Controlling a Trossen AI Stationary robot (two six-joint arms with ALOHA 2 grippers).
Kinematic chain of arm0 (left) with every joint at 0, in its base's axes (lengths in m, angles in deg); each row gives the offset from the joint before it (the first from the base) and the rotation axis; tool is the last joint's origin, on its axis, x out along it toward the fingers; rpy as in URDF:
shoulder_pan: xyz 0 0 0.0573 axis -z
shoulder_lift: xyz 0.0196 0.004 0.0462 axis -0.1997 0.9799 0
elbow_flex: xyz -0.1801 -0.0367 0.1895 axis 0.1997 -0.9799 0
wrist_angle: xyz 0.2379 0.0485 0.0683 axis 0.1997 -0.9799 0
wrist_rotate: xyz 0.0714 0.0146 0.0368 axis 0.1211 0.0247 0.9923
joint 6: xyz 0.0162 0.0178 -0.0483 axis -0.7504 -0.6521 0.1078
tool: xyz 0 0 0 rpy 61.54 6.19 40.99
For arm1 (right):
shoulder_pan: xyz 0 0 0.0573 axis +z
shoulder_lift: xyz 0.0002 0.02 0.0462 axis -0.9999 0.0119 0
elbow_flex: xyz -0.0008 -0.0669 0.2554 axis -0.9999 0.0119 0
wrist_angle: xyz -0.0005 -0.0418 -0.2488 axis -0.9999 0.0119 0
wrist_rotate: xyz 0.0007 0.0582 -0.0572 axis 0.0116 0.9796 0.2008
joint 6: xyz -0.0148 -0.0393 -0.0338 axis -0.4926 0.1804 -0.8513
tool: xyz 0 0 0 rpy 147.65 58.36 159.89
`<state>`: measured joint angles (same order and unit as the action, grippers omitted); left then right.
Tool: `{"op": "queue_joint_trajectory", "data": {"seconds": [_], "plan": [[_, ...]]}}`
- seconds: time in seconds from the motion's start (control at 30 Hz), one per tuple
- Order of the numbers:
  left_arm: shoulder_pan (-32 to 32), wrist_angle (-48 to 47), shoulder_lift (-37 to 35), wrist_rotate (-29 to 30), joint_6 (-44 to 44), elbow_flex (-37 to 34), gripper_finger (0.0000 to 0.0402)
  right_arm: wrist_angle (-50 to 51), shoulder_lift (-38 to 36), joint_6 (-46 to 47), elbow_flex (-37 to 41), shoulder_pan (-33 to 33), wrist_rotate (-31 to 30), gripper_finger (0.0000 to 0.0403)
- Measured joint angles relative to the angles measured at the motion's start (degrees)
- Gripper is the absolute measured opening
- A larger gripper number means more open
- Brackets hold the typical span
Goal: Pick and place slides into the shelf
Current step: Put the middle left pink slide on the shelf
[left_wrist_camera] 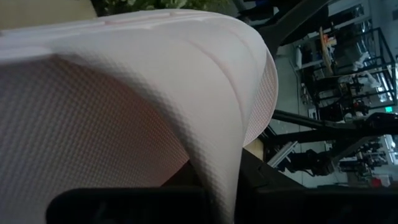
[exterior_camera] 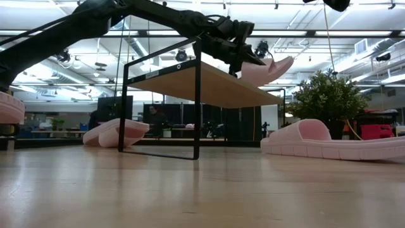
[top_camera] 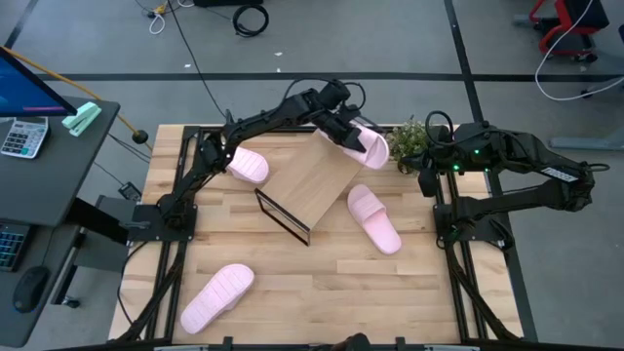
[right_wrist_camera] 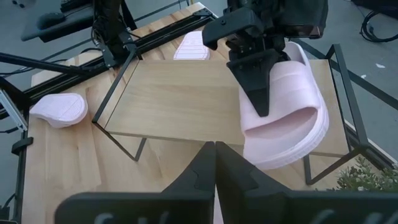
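Note:
The shelf [top_camera: 310, 183], a light wood board on a black wire frame, stands askew mid-table. My left gripper [top_camera: 351, 136] reaches over its far right end, shut on a pale pink slide [right_wrist_camera: 292, 124] that is tilted above the board [exterior_camera: 209, 82] with one end raised. Whether the slide's low end touches the board, I cannot tell. Three more slides lie on the table: one far left [top_camera: 247, 166], sole-up; one right of the shelf [top_camera: 375, 219], sole-down; one near left [top_camera: 216, 297], sole-up. My right gripper [right_wrist_camera: 215, 149] waits shut at the table's right side. My left gripper holds the slide by its wide strap [right_wrist_camera: 283, 87]. One dark finger [right_wrist_camera: 260, 93] lies on the strap's outer face, slanting down from the table's left. The other finger is hidden by the strap. The slide overhangs the shelf's right end, tilted.
A small green plant [top_camera: 409, 141] stands at the far right, close beside the held slide. A desk with a calculator [top_camera: 21, 136] stands left of the table. Bare tabletop [top_camera: 331, 292] lies in front of the shelf.

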<state>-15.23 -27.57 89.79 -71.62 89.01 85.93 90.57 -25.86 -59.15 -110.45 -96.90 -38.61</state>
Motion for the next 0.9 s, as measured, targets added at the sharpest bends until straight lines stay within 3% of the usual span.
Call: {"op": "queue_joint_trajectory", "data": {"seconds": [0.73,0.9], "plan": [[0.1,-3.4,0.0,3.1,-3.8,0.0,0.0027,0.0,0.0,0.1,0.0,0.0,0.0,0.0012],[0.2,-3.0,0.0,3.1,-4.7,0.0,0.0052,0.0,0.0,0.1,0.0,0.0,0.0,0.0011]]}}
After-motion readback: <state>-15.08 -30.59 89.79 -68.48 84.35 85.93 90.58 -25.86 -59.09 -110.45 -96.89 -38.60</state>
